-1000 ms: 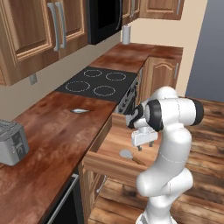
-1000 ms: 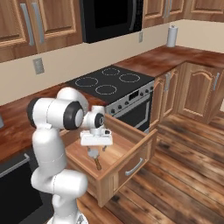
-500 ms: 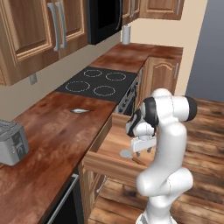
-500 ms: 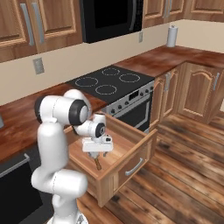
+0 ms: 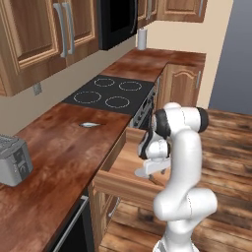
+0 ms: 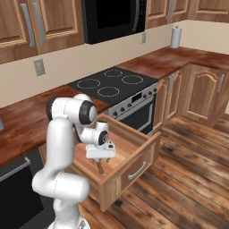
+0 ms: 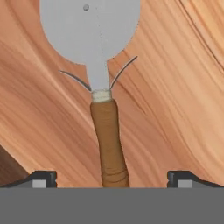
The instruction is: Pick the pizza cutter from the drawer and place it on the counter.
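Lower now than a second ago, the gripper (image 6: 100, 157) has gone down into the open drawer (image 6: 134, 157) and sits close above its floor. The pizza cutter (image 7: 101, 78) lies flat on the light wood inside the drawer. Its round grey disc points away from the hand, and its brown handle (image 7: 109, 140) runs back toward the hand, right in the middle between the two dark fingertips (image 7: 43, 179). The fingers are spread wide, one on each side of the handle, and they are not touching it. Nothing is held yet.

From the side, the brown handle (image 6: 99, 167) shows just under the hand.

Some things could go wrong from here, I think. The handle is thin and round, so it could roll or slip out when the fingers close. If the hand stops too high, the fingers may pinch only the top of the handle and the cutter could drop. If it goes too low, the tips could bump the drawer floor. The disc is heavy at one end, so the cutter may tip down when lifted. It also has to clear the drawer wall on the way up to the counter (image 5: 64, 152).
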